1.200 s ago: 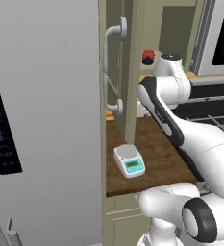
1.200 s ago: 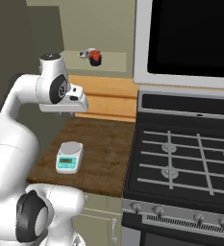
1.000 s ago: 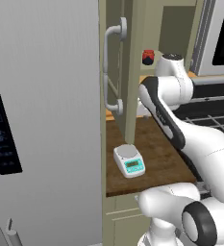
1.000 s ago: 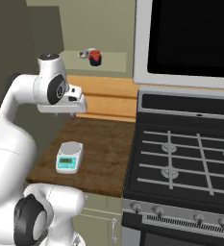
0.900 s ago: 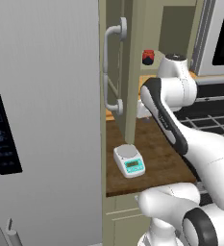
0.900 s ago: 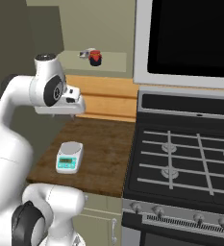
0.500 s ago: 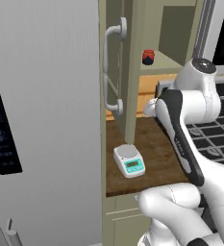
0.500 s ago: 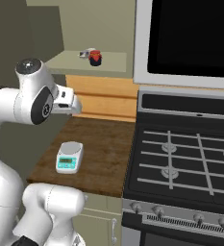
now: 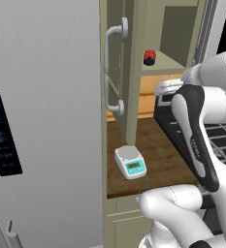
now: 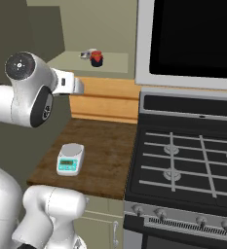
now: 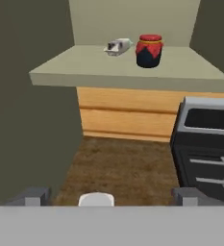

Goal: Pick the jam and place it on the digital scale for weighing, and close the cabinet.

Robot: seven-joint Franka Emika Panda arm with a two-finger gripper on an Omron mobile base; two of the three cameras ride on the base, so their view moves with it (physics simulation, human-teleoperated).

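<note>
One jam (image 11: 149, 50) at 12 o'clock on cabinet (image 9: 134, 72) shelf; end effector (image 11: 106, 196) just spread wide, empty; arm pulled back; grasp pending.

Even flat light, soft render, lo-res

Grey fridge (image 9: 41, 111), wooden counter (image 10: 105, 151), stove (image 10: 183, 165)

Pulled back from the cabinet shelf (image 11: 132, 67) and rose; hand (image 11: 111, 194) opened wide, now well short of the jam (image 11: 149, 50).
</note>
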